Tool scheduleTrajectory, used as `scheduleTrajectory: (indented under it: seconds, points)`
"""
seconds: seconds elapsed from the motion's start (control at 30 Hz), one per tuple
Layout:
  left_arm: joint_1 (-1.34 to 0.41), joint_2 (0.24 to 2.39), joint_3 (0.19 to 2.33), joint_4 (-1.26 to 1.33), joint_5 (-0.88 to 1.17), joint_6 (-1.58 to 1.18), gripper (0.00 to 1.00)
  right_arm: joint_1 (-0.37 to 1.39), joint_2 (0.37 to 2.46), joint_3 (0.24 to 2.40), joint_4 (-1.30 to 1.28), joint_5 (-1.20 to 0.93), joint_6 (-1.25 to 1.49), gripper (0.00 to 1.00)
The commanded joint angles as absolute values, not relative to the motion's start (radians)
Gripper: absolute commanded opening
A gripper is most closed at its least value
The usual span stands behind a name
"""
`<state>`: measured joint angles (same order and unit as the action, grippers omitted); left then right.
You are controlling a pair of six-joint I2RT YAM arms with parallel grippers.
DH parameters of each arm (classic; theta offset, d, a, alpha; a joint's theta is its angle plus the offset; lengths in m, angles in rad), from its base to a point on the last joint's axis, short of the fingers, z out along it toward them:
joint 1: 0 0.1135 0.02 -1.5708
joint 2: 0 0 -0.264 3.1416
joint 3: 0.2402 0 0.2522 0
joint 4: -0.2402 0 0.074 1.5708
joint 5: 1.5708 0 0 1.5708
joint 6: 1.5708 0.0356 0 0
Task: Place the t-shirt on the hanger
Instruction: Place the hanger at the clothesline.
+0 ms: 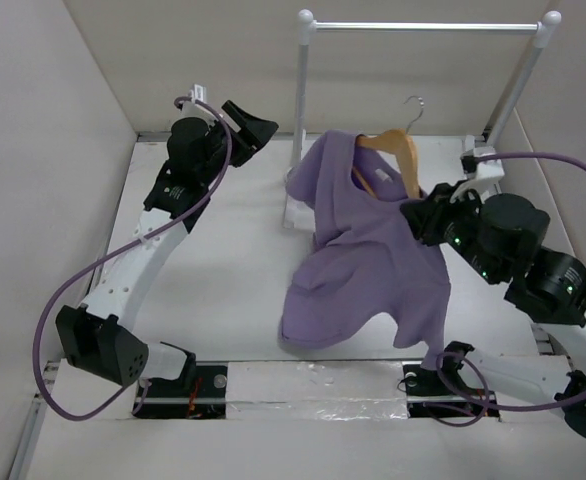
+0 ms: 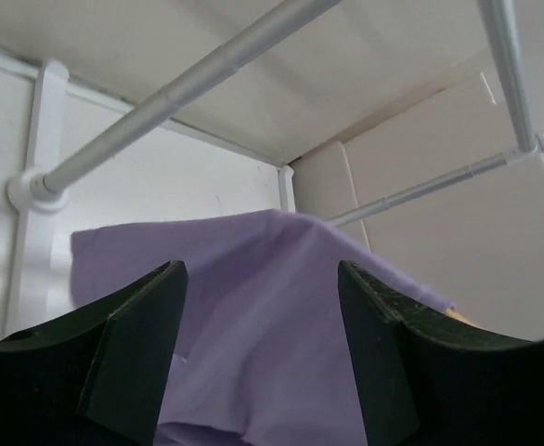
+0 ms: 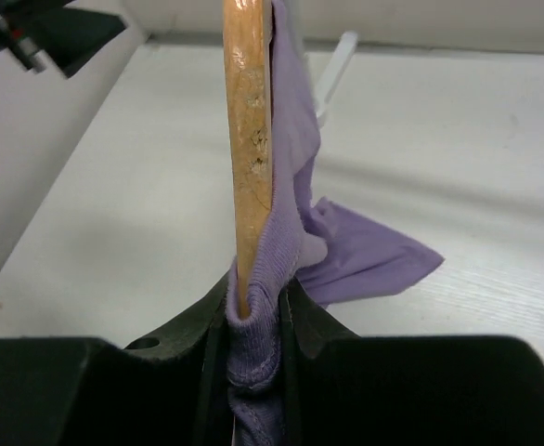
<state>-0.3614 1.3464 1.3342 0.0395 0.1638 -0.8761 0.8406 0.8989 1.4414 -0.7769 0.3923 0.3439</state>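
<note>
Just in front of the rack (image 1: 423,27), the right gripper (image 3: 253,307), wrist reaching inward, pinches hanger (image 3: 249,139) and draped shirt (image 1: 368,260) together; the left gripper (image 2: 261,279), arm stretched toward the rack, gapes wide, empty.

L arm (image 1: 143,250) stretched fwd, L claw (image 2: 261,279) jaws wide apart, R arm (image 1: 543,280) bent, R claw (image 3: 253,302) pinched narrow

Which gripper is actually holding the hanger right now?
The right gripper: its jaws pinch the hanger together with t-shirt fabric. The left gripper is open, holding nothing.
</note>
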Motion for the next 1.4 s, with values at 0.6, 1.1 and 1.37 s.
scheduleTrajectory:
  seconds: [0.6,1.1,1.37]
  points:
    - [-0.563,1.063,1.244,-0.212,-0.032,-0.374,0.64,0.106,1.218,1.643,-0.319,0.335,0.103,0.0]
    - [-0.583,0.968,1.109,-0.196,-0.04,-0.382,0.65,-0.055,1.405,1.862,-0.347,0.137,0.08,0.0]
    - [-0.583,0.936,1.071,-0.193,-0.048,-0.393,0.66,-0.091,1.571,1.969,-0.475,0.086,0.098,0.0]
